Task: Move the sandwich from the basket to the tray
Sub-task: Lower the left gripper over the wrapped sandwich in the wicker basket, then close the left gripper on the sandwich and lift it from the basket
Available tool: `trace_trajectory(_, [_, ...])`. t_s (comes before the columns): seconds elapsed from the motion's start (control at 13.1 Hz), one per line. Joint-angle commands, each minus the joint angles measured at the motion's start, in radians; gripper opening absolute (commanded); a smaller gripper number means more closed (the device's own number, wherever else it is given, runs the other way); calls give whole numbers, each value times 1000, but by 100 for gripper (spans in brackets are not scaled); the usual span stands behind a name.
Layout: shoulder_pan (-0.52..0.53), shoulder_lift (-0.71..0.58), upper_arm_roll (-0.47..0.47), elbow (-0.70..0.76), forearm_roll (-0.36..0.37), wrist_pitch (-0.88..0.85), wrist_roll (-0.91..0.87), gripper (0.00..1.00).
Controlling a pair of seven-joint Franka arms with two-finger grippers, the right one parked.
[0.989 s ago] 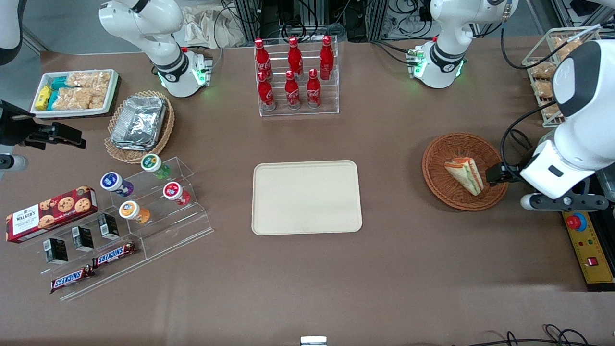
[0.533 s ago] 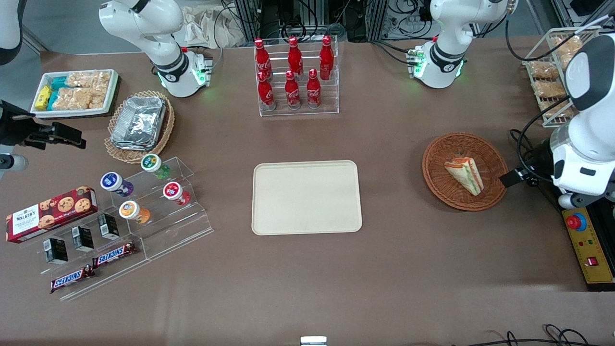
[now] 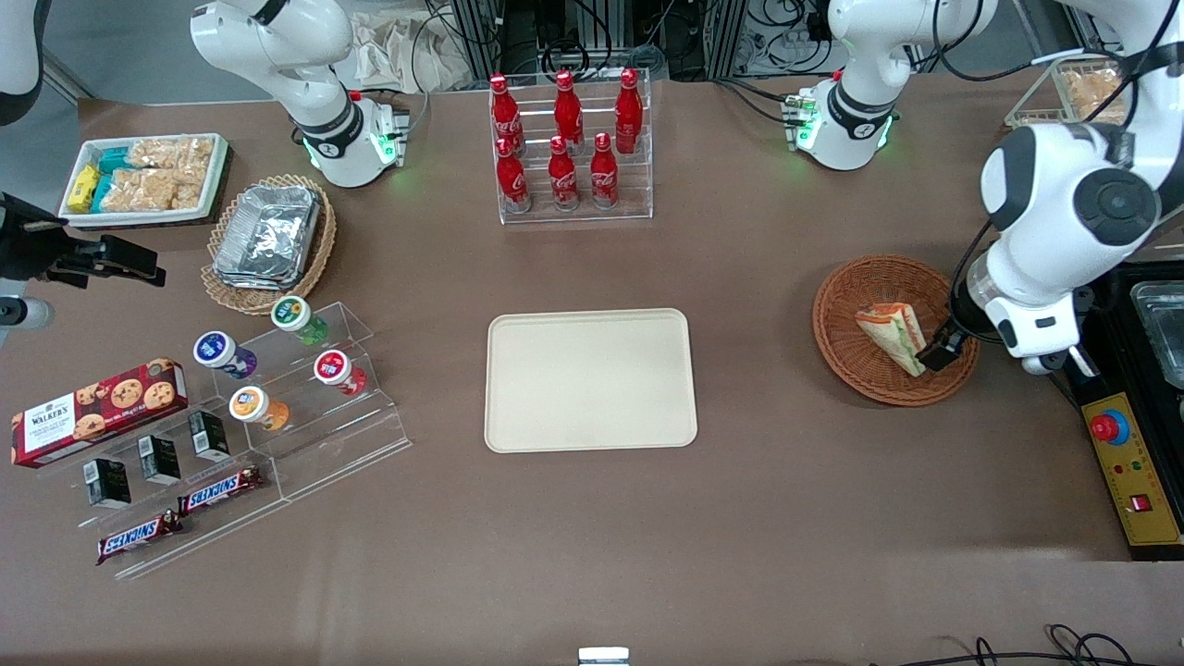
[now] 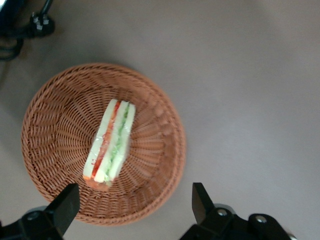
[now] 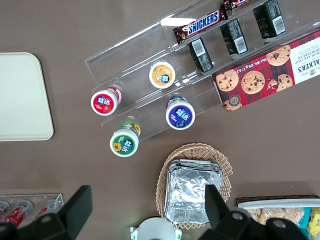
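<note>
The round reddish-brown woven basket [image 3: 894, 330] sits on the brown table [image 3: 795, 499] toward the working arm's end, and the sandwich [image 3: 894, 338] lies inside it, a clear-wrapped wedge with pale bread and green and red-orange layers showing along its edge [image 4: 110, 145]. The gripper [image 4: 132, 209] hangs above the basket [image 4: 150, 165] with its fingers spread wide and holding nothing; in the front view its dark tip [image 3: 942, 351] is over the basket's rim just beside the sandwich. The beige tray [image 3: 590, 380] lies flat in the middle of the table with nothing on it, well apart from the basket. Toward the parked arm's end, a lighter oval wicker basket [image 3: 268, 243] holds stacked foil containers [image 3: 268, 234], and a white tray [image 3: 143, 178] holds snack packets.
</note>
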Motion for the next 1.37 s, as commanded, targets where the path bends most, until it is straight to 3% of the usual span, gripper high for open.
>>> trace_trajectory(0.0, [33, -15, -1, -93, 9, 53, -24, 100])
trace_trajectory(0.38, [28, 9, 1, -146, 10, 89, -23, 100])
trace_trajectory(0.68, [23, 29, -1, -254, 12, 246, -15, 100])
trace_trajectory(1.14, [23, 44, -1, -321, 78, 293, -9, 100])
trace_trajectory(1.22, [25, 53, 1, -320, 98, 293, -9, 96])
trace_trajectory(1.29, [30, 55, 1, -317, 105, 293, -9, 55])
